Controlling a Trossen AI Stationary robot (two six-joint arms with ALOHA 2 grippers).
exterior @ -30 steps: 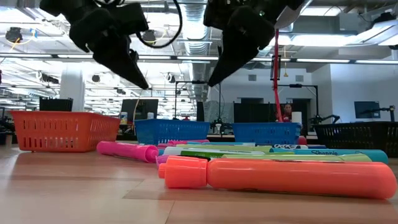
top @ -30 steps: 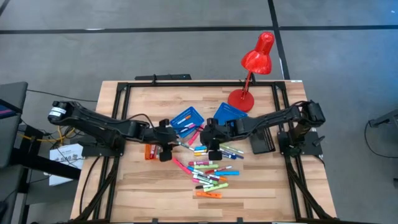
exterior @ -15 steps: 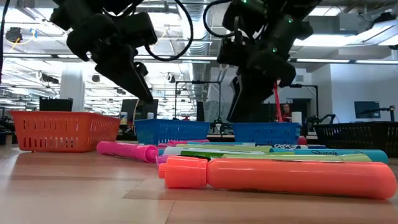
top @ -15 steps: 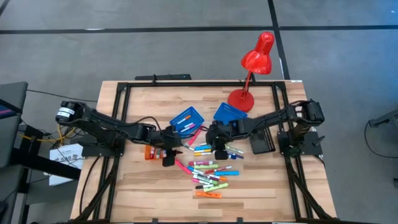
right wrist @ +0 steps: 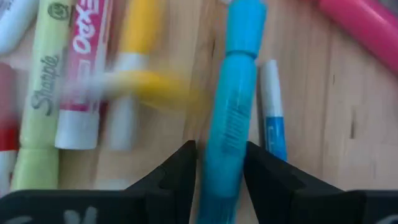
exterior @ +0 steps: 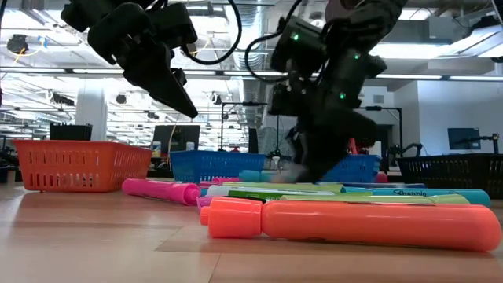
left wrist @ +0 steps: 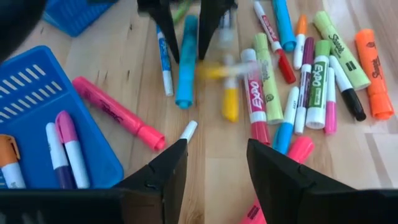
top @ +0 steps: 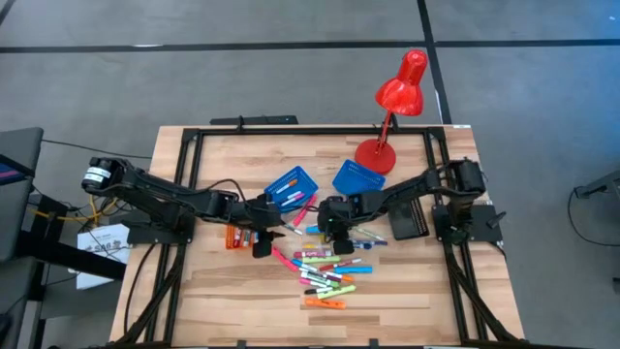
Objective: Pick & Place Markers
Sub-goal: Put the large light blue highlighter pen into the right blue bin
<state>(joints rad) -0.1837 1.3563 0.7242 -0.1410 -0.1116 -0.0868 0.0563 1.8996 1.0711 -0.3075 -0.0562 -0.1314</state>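
Wooden table (top: pixel 213 291), markers (top: pixel 325 271) heaped mid-table. Right gripper (left wrist: pixel 186 34) down, fingers straddling light-blue marker (right wrist: pixel 233 118), not clamped: lined up for pickup. Left gripper (top: pixel 263 233) hovers beside, jaws part open, empty.

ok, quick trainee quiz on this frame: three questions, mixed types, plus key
1. True or false: the left gripper has its jaws open and holds nothing.
2. Which marker do the right gripper's jaws straddle? A) pink B) light blue C) orange
3. Fill in: the tray in the left wrist view, with markers in it, is ___.

Key: 1 true. 2 B, the light blue marker. 3 blue.
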